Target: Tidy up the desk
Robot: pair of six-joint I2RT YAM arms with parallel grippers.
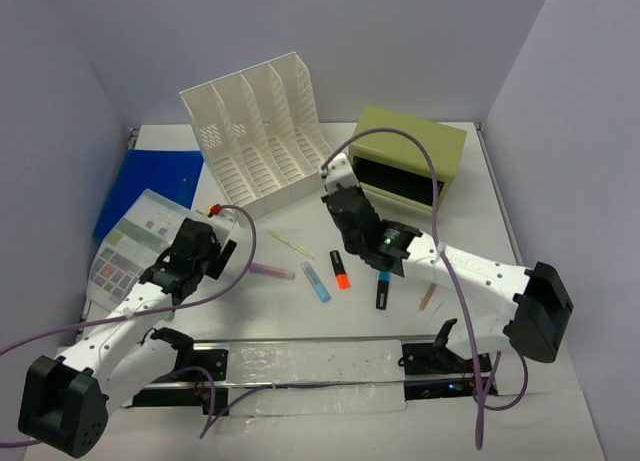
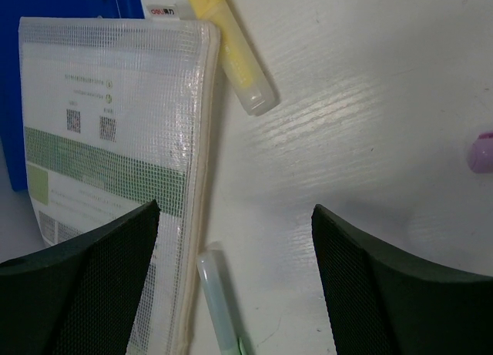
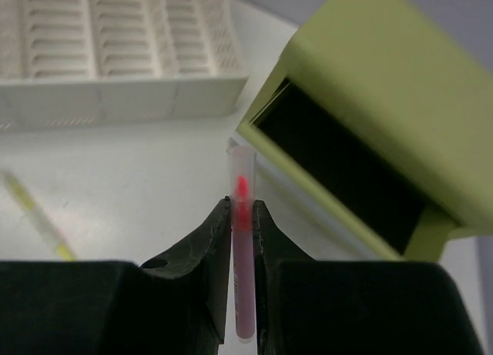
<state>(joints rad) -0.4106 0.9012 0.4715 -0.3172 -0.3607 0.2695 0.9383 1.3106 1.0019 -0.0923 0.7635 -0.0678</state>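
The white desk (image 1: 290, 316) holds scattered pens and highlighters. My right gripper (image 1: 333, 181) is shut on a pink-red highlighter (image 3: 241, 216) with a clear cap, held in front of the open olive-green drawer box (image 3: 385, 101); in the right wrist view the gripper (image 3: 242, 204) pinches it lengthwise. My left gripper (image 1: 212, 243) is open and empty, low over the desk. In the left wrist view it (image 2: 235, 209) straddles the edge of a mesh document pouch (image 2: 108, 139) and a pale green pen (image 2: 216, 301). A yellow highlighter (image 2: 231, 55) lies ahead of it.
A white slotted file rack (image 1: 262, 136) stands at the back, with a blue folder (image 1: 150, 186) to its left. A blue highlighter (image 1: 316, 281), an orange highlighter (image 1: 341, 269), a dark marker (image 1: 383, 291), a pink highlighter (image 1: 270, 270) and a yellow-green pen (image 1: 290, 244) lie mid-desk.
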